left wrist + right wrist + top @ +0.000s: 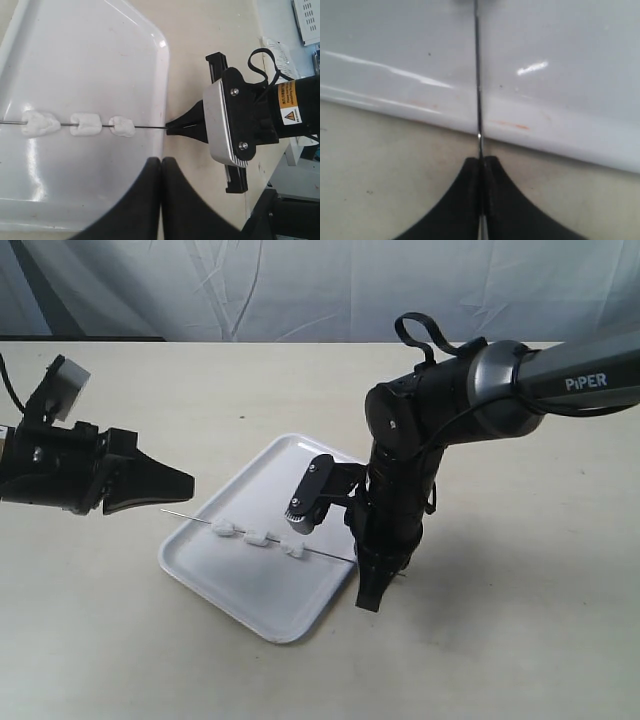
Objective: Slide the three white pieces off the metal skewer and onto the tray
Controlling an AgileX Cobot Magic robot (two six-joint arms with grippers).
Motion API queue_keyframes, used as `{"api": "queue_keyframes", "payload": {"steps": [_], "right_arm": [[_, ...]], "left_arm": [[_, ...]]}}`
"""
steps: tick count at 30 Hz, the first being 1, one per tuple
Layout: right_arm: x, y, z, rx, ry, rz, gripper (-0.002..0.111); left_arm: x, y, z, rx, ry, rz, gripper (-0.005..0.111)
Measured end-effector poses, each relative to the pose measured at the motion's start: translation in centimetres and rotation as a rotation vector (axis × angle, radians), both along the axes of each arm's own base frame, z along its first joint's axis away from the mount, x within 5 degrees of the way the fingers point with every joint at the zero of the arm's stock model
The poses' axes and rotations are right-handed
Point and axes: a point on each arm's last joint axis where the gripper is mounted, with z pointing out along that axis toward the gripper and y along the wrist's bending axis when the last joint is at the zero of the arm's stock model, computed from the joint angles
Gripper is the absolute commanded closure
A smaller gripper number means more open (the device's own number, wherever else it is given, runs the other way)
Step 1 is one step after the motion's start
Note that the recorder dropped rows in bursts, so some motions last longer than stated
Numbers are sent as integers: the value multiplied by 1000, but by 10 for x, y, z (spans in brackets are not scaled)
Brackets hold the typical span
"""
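We read PiPER on the arm (585, 382); right gripper (481, 167) pinches the skewer (147, 128), aimed down at the table; left gripper (161, 165) closed, empty.

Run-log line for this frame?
right end effector: shut on metal skewer | left end effector: shut, empty | three white pieces: on skewer, over tray

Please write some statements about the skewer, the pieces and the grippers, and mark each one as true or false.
1. All three white pieces are threaded on the metal skewer. True.
2. The left gripper holds the skewer's free end. False: it is shut on nothing, apart from the skewer.
3. The right gripper is shut on one end of the skewer. True.
4. The pieces lie outside the tray. False: they are over the tray.
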Motion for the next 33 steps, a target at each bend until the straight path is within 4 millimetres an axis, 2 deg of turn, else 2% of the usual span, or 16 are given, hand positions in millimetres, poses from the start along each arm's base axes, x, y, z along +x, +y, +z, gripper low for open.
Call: {"api": "queue_keyframes", "payload": {"steps": [9, 12, 15, 17, 19, 24, 30, 33], "right_arm": [[-1, -1, 2, -6, 0, 6, 109], [-1, -2, 14, 9, -21, 8, 109], [-3, -3, 30, 25, -41, 11, 109], [-4, -4, 34, 21, -37, 13, 109], [-5, -5, 37, 19, -35, 13, 109], [-7, -7, 39, 4, -27, 4, 109], [-9, -10, 58, 27, -62, -15, 109], [-10, -11, 68, 34, -85, -37, 109]], "left_arm": [[1, 1, -1, 12, -2, 6, 105], [1, 1, -1, 12, -2, 6, 95], [1, 1, -1, 12, -2, 6, 78], [0, 0, -1, 9, -1, 3, 67], [0, 0, 0, 0, 14, 8, 61], [0, 0, 0, -22, 80, 47, 59], [1, 1, -1, -28, 104, 83, 59], [1, 0, -2, -92, 135, 165, 57]]}}
